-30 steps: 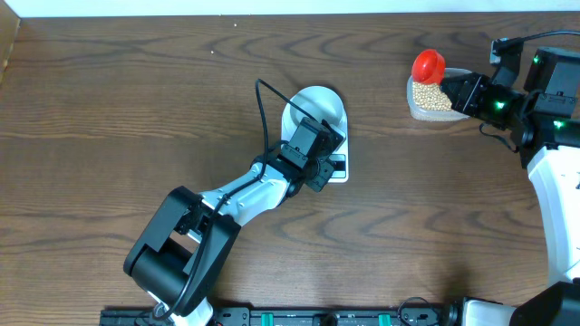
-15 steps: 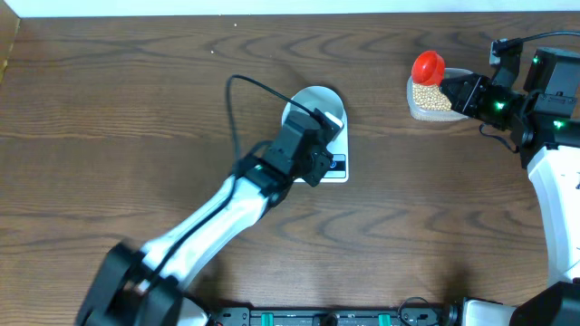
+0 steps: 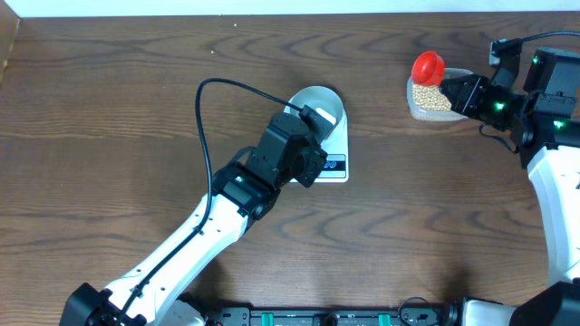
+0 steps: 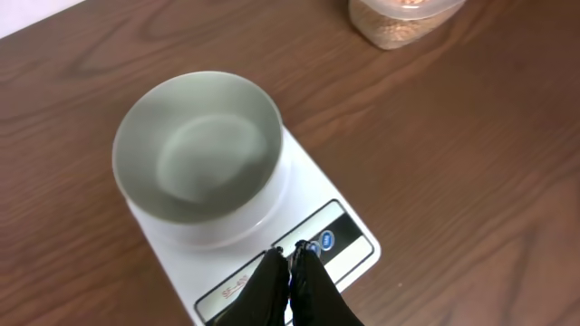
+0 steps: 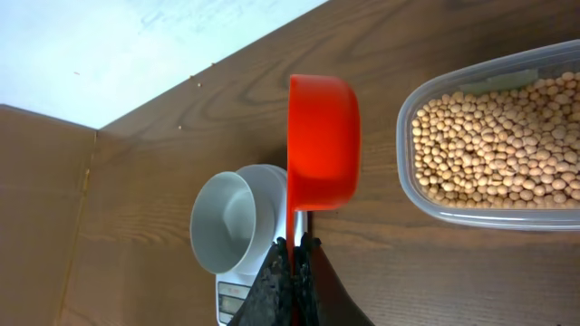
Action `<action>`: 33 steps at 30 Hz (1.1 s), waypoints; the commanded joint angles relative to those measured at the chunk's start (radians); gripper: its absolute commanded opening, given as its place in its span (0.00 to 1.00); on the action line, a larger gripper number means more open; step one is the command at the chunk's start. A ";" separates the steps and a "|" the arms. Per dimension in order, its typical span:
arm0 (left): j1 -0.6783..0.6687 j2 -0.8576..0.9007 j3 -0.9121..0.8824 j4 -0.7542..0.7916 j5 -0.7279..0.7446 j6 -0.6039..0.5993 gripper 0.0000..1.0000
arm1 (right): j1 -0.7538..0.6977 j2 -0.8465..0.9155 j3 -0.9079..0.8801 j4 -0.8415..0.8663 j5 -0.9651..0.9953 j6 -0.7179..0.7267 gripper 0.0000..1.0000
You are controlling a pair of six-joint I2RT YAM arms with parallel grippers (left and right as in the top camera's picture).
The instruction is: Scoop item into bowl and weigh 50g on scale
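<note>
The pale bowl [image 3: 319, 106] stands empty on the white scale [image 3: 337, 166] at mid-table; both also show in the left wrist view, bowl [image 4: 199, 156] and scale [image 4: 349, 237]. My left gripper [image 4: 290, 255] is shut and empty, its tips over the scale's button strip. My right gripper [image 5: 296, 243] is shut on the handle of a red scoop [image 5: 323, 142], held beside the clear tub [image 5: 494, 145] of tan beans [image 5: 497, 136]. In the overhead view the scoop [image 3: 428, 66] sits at the tub's [image 3: 430, 101] left end.
The left arm [image 3: 227, 204] stretches diagonally from the front left toward the scale, with a black cable [image 3: 207, 109] looping above it. The right arm's base [image 3: 557, 172] stands at the front edge, right of centre. Brown wooden table all around.
The left arm has stretched out and shifted left and toward the front, its gripper rising from the scale's button edge. The right arm and scoop have not moved.
</note>
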 commanded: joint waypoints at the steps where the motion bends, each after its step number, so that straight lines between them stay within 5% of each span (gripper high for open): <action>1: 0.000 0.006 0.001 -0.006 -0.056 0.018 0.07 | -0.004 -0.008 0.019 -0.007 -0.001 -0.035 0.01; 33: 0.000 0.109 0.001 -0.097 -0.053 0.024 0.07 | 0.010 -0.008 0.019 -0.043 0.077 -0.055 0.01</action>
